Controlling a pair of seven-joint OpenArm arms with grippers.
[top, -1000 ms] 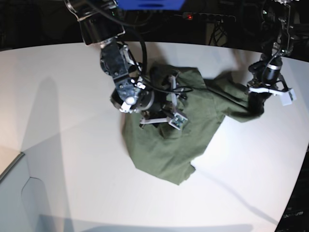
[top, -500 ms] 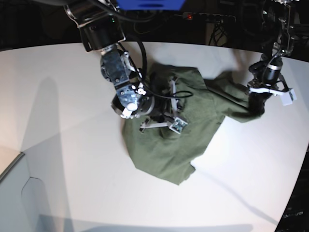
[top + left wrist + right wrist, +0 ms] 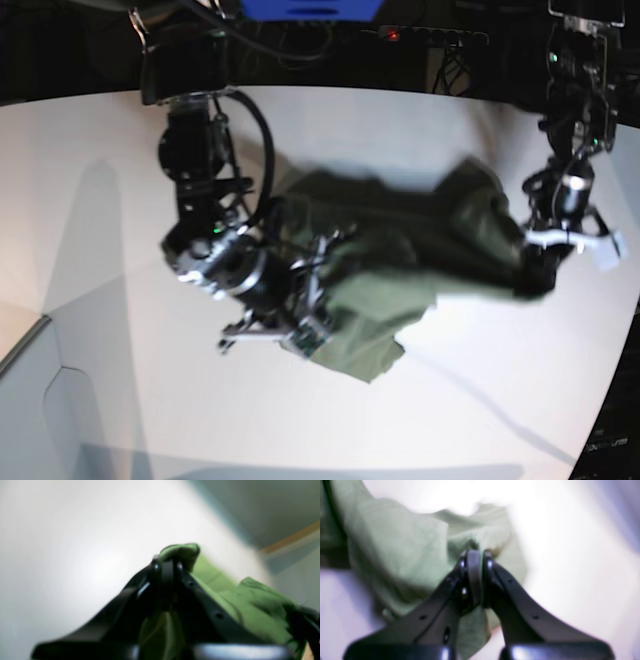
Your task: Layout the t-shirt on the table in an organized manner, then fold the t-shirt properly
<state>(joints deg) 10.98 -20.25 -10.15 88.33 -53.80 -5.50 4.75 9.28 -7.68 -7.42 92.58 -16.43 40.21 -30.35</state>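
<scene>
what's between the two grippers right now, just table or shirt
Shirt. In the base view the t-shirt spans the whole stretch from the right gripper to the left gripper, each shut on a bit of it; the table lies bare only around it.

Matte cloth t-shirt, smooth table

olive-green t-shirt, white table, black claws
</scene>
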